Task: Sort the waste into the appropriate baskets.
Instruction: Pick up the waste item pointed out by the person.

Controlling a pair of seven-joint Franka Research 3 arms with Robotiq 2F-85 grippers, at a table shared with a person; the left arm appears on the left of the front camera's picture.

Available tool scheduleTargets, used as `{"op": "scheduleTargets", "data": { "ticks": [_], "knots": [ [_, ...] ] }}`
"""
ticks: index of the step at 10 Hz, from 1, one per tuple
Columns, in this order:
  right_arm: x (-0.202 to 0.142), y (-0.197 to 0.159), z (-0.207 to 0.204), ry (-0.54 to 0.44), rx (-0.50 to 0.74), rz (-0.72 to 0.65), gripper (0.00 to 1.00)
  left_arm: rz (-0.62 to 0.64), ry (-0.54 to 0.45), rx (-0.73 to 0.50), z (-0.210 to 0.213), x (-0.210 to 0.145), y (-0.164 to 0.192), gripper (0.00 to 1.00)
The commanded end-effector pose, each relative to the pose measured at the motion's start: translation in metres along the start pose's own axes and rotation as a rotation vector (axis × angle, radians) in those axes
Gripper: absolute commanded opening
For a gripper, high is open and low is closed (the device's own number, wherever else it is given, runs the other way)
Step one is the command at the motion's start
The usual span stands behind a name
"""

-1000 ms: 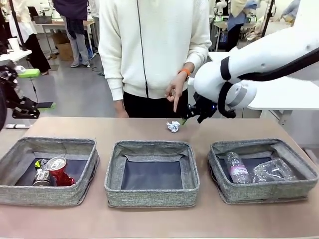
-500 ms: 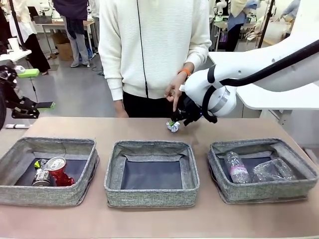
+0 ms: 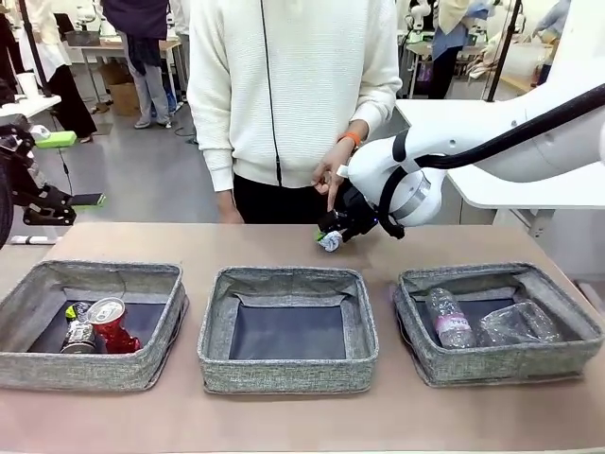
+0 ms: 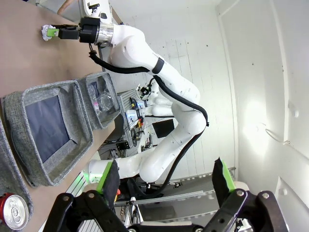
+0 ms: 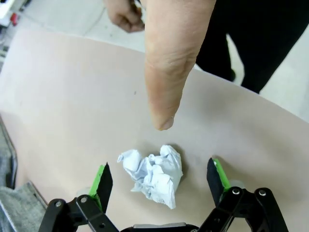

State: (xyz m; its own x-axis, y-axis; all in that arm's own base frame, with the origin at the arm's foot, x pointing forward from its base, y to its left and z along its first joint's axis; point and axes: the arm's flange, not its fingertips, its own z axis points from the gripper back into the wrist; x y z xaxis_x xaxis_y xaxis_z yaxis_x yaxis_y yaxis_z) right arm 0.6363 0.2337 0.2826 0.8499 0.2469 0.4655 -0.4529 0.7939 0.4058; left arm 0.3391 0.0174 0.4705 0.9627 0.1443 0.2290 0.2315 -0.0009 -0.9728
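A crumpled white paper ball (image 3: 329, 242) lies on the table beyond the middle basket (image 3: 288, 376). My right gripper (image 3: 331, 234) is low over it and open; in the right wrist view the ball (image 5: 153, 173) sits between the green-padded fingers (image 5: 102, 181), untouched. A person's finger (image 5: 166, 72) points down at the ball. The left basket (image 3: 85, 371) holds a crushed red can (image 3: 112, 322) and a silver-dark can (image 3: 79, 337). The right basket (image 3: 501, 364) holds a clear bottle (image 3: 451, 320) and a plastic cup (image 3: 516, 323). My left gripper (image 4: 166, 179) is open in the air, holding nothing.
The person in a white sweater (image 3: 293, 85) stands at the table's far edge, pointing hand (image 3: 333, 175) right above my right gripper. The middle basket's dark bottom (image 3: 288, 331) is bare. Open tabletop lies in front of the three baskets.
My right arm has swung left and down from beside the paper ball until its open fingers straddle it. The person's pointing hand and the baskets have stayed put.
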Motion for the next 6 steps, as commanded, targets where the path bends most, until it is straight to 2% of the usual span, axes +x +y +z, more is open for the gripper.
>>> {"op": "scheduleTargets", "data": {
  "ticks": [1,4,5,6],
  "knots": [
    [-0.0025,-0.0047,0.0041,-0.039,0.025,0.024,1.00,-0.006,-0.004,-0.017,-0.0006,-0.0021,-0.0033,1.00],
    [-0.0025,-0.0048,0.0049,-0.018,0.021,0.023,0.12,-0.006,-0.004,-0.017,-0.0006,-0.0021,-0.0033,1.00],
    [-0.0025,-0.0052,0.0051,-0.015,0.020,0.021,0.00,-0.006,-0.004,-0.017,-0.0006,-0.0021,-0.0033,1.00],
    [-0.0029,-0.0055,0.0059,-0.014,0.018,0.019,0.00,-0.006,-0.004,-0.017,-0.0006,-0.0021,-0.0033,1.00]
  ]
}}
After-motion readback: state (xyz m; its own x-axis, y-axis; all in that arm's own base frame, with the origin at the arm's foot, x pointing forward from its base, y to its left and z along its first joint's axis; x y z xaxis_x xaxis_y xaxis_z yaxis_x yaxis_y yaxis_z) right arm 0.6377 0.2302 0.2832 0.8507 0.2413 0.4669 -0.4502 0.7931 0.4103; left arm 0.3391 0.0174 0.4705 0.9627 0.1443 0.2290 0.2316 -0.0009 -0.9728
